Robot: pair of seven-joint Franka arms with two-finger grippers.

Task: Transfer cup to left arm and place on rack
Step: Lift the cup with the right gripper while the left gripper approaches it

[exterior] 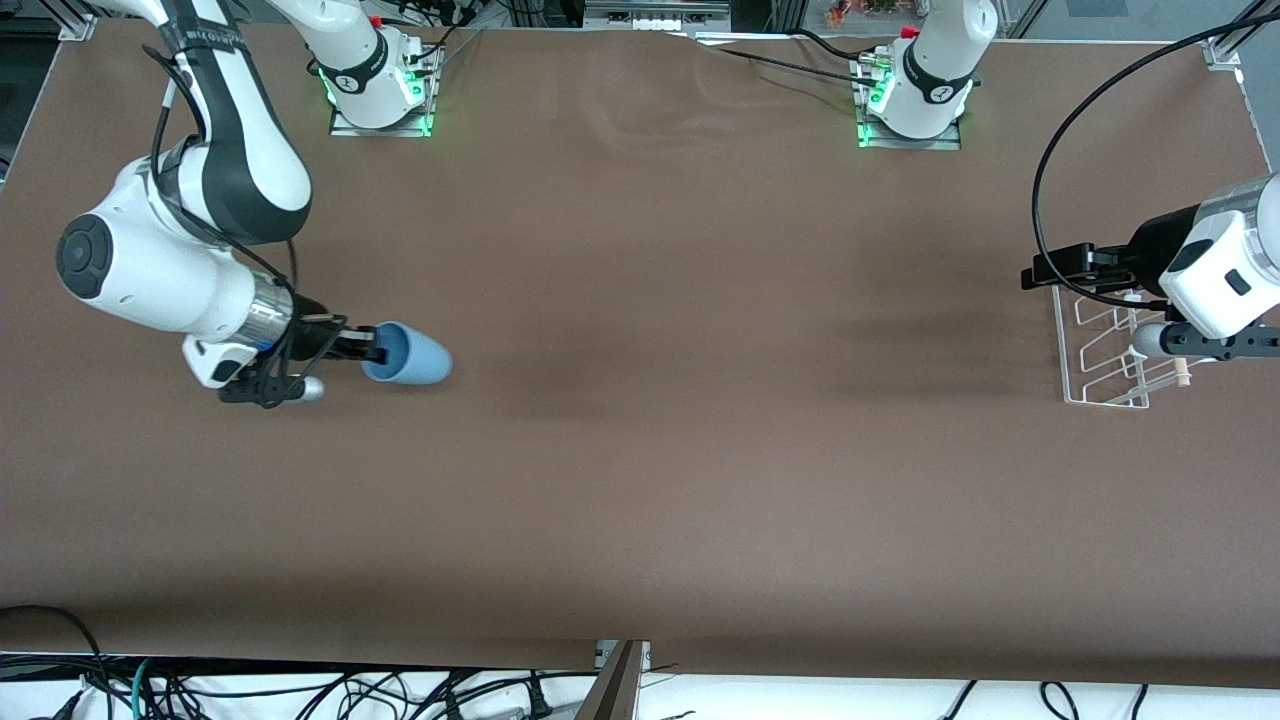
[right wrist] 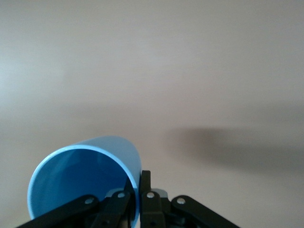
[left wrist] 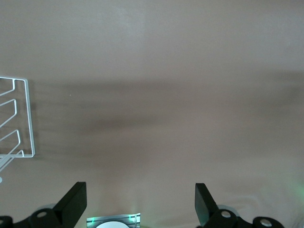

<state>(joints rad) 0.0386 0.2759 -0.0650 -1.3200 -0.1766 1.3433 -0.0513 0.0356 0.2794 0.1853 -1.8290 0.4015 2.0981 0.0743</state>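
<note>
- right gripper (exterior: 372, 352) pinches cup (exterior: 408, 354) by its rim, probably airborne, long axis pointing toward the left arm's end
- left gripper (exterior: 1040, 268) wide apart, empty, waiting over rack (exterior: 1098, 345), well apart from the cup

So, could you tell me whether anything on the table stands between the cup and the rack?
Nothing visible does. The right pincer grips the cup by its rim at the right arm's end; only bare table lies between it and the rack, where the open left pincer waits.

Cup (exterior: 410, 356) in right gripper (exterior: 375, 352) at right arm's end, rack (exterior: 1105, 345) under left gripper (exterior: 1040, 270) at left arm's end
</note>
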